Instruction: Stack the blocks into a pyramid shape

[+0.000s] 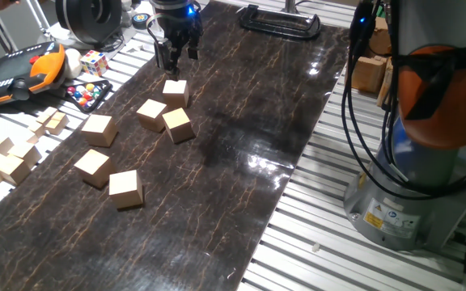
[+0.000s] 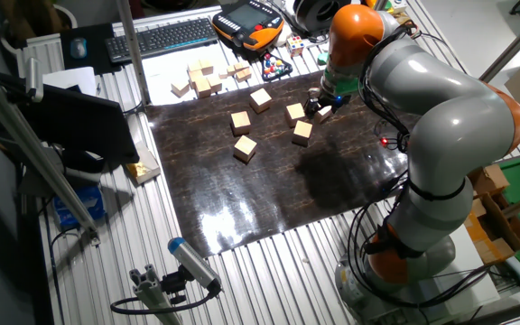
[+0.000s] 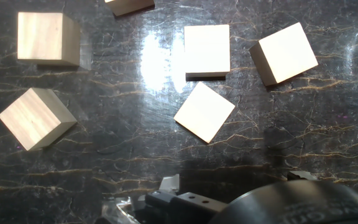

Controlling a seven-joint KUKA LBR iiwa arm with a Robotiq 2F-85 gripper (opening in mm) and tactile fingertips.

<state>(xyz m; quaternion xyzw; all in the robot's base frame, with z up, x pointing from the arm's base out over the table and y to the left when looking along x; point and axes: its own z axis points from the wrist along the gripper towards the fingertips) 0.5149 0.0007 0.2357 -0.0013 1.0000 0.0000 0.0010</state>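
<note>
I see six blocks lying loose near the table's far edge; my pincer hovers empty, fingers apart

Two wide side views, one close overhead

One fixed view looks down along the table from beside the arm's base; the other looks down from high on the base's side; the hand view looks straight down, close. All share the blocks.
</note>
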